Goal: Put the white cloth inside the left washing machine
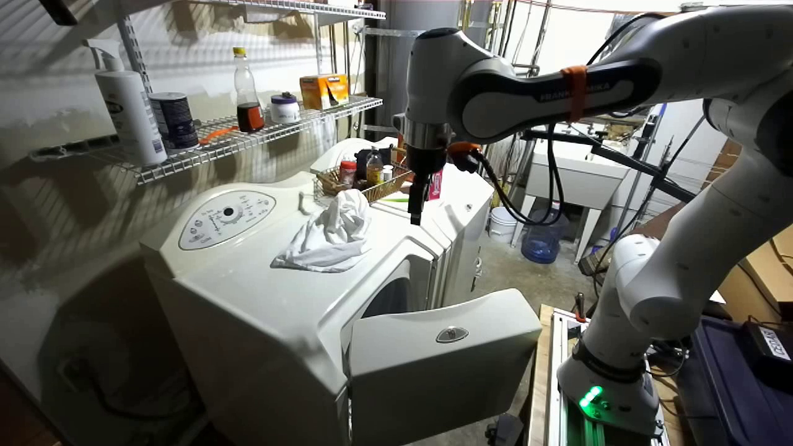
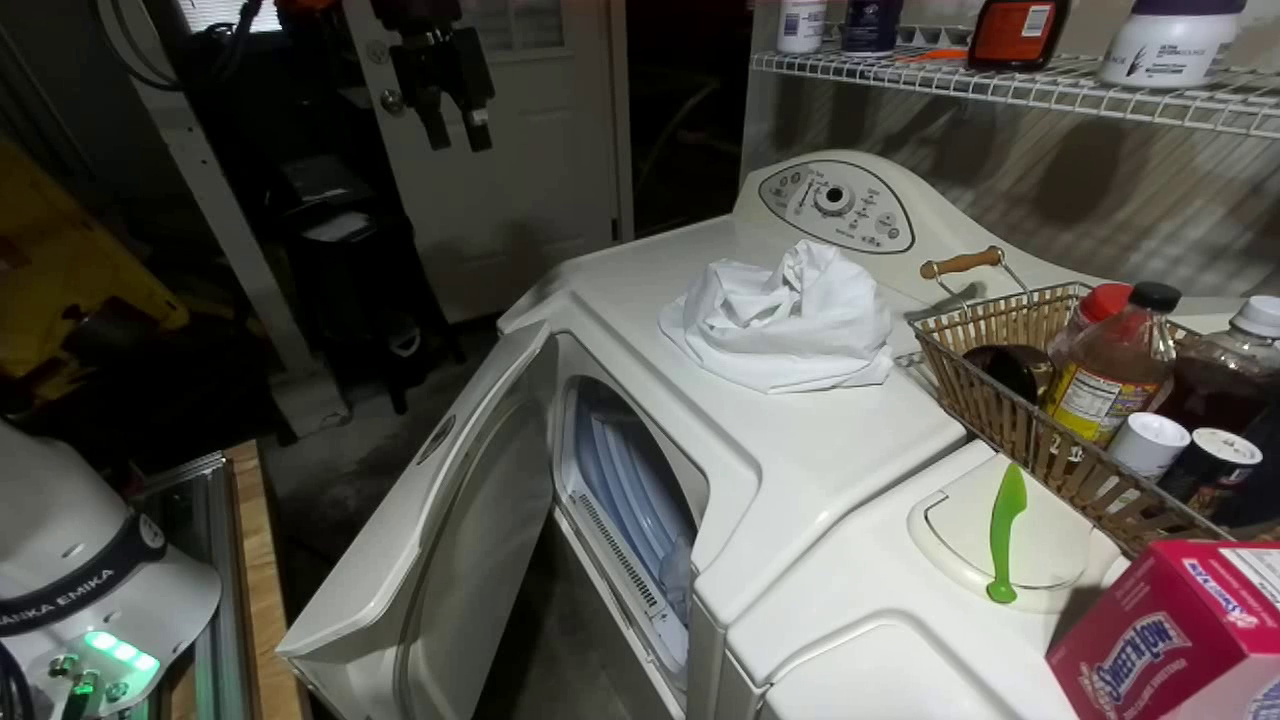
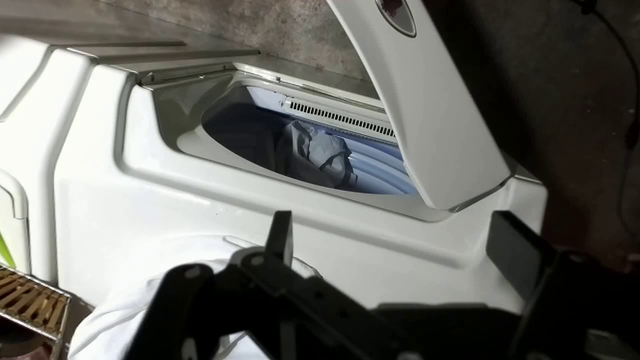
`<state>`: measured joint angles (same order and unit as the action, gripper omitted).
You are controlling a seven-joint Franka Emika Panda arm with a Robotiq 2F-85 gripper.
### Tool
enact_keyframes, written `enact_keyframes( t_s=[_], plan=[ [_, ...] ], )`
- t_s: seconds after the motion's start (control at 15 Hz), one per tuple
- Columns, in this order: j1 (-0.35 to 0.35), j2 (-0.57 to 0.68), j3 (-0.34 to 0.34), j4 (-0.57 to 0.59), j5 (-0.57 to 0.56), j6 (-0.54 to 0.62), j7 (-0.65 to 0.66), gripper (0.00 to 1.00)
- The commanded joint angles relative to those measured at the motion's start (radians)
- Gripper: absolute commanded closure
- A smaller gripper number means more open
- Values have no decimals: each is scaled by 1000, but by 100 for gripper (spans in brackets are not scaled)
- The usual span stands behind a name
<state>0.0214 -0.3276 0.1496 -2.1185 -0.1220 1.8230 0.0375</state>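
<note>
The white cloth (image 1: pixel 331 235) lies crumpled on top of the washing machine (image 1: pixel 229 297) whose front door (image 1: pixel 446 365) hangs open. The cloth also shows in an exterior view (image 2: pixel 780 325) and at the lower left of the wrist view (image 3: pixel 125 315), partly hidden by a finger. The machine's opening with a blue-white drum (image 2: pixel 630 500) is exposed. A pale, crumpled fabric (image 3: pixel 320 152) lies inside the drum in the wrist view. My gripper (image 3: pixel 395 230) is open and empty, above the machine top and apart from the cloth. It shows in both exterior views (image 1: pixel 416 217) (image 2: pixel 458 140).
A second white machine (image 2: pixel 850 680) adjoins, bearing a wicker basket (image 2: pixel 1040 450) of bottles, a green spoon (image 2: pixel 1005 530) and a pink box (image 2: pixel 1170 640). A wire shelf (image 1: pixel 248 133) with bottles and jars hangs above. The open door juts out toward the robot base (image 1: pixel 613 390).
</note>
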Motion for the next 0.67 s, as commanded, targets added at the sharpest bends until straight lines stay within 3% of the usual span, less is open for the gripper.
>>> enact_keyframes(
  t_s=[0.0,0.4,0.6],
  plan=[
    [20,2,-17,2,-6,-3,5,0],
    [-26,197,-93,102,-4,131,5,0],
    [-47,327,-153,178,94,252,39,0]
  ],
)
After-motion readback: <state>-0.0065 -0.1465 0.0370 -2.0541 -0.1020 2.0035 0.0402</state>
